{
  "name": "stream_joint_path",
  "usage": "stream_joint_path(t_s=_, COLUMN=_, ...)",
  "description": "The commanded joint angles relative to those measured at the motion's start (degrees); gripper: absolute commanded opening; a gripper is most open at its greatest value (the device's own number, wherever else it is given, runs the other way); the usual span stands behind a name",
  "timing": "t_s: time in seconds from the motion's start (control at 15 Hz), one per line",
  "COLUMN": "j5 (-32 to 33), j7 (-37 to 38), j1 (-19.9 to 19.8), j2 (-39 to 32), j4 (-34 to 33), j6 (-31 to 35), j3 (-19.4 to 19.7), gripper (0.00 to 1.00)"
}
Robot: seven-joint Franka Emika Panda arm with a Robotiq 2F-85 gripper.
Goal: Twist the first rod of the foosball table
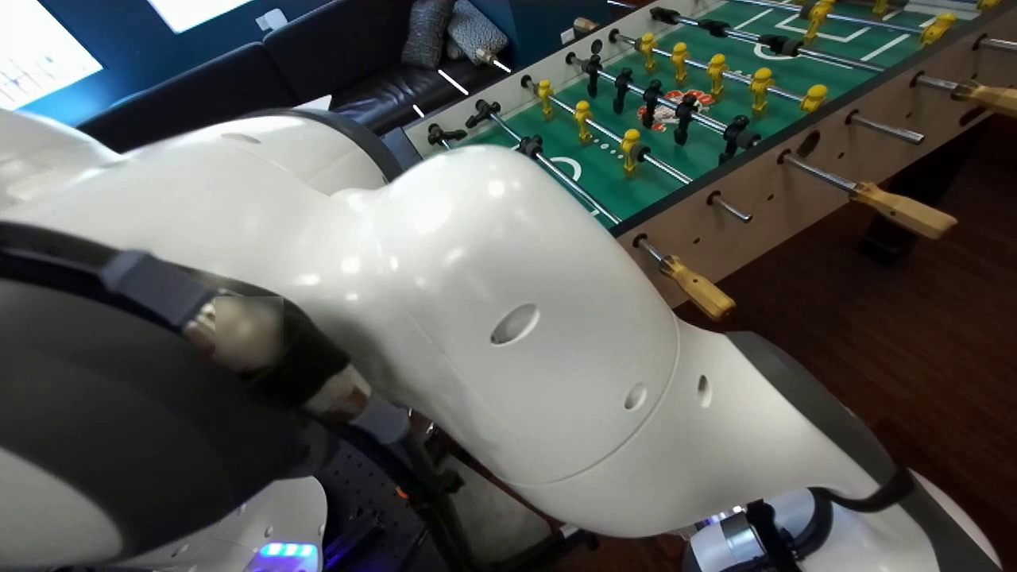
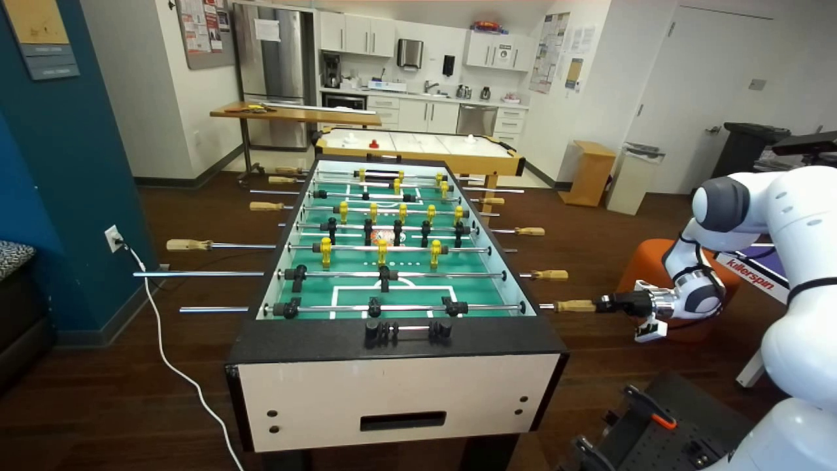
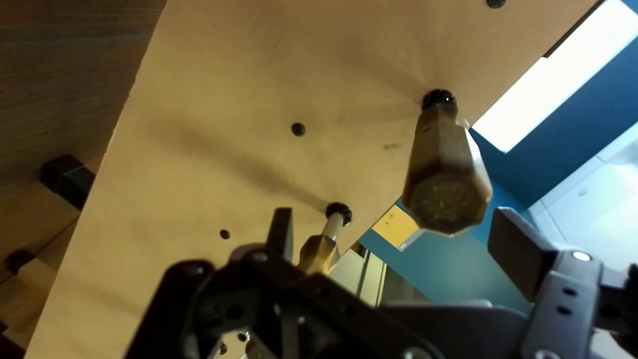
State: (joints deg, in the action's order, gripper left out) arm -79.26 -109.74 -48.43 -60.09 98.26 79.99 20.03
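Plainly, Robotiq gripper (image 3: 400, 244) stands wide across lower wrist view; octagonal wooden handle (image 3: 446, 172) sits right of centre, clear of both fingers (image 3: 519, 255). Foosball table (image 2: 399, 396) fills centre of exterior view.

One foosball table (image 2: 314, 389) — one robot arm (image 2: 807, 261), one tool (image 3: 394, 227), one refrigerator (image 2: 281, 78), two cushions (image 1: 475, 28)

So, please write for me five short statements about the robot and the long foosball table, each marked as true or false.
In the wrist view, the robot's black jaws stand open. True.
They grip the nearest tan, many-sided wooden handle. False: one side shows a wide gap.
The green rectangular field has white lines. True.
The pale, flat end panel has a dark slot. True.
All players are red. False: there are yellow players and black players.
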Motion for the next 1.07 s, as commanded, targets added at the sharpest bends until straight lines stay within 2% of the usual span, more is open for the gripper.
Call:
stream_joint_path(t_s=0.0, j5=0.0, j7=0.3, j1=1.6, j2=7.9, j4=7.8, j6=4.5, j3=1.6, gripper=1.00)
stream_joint_path(t_s=0.27, j5=-0.4, j7=0.5, j1=2.8, j2=16.2, j4=14.7, j6=7.5, j3=3.0, gripper=1.00)
stream_joint_path(t_s=0.6, j5=0.3, j7=1.5, j1=5.0, j2=23.6, j4=20.0, j6=11.9, j3=4.1, gripper=1.00)
stream_joint_path(t_s=1.0, j5=3.7, j7=1.9, j1=8.7, j2=28.3, j4=21.3, j6=18.1, j3=4.4, gripper=1.00)
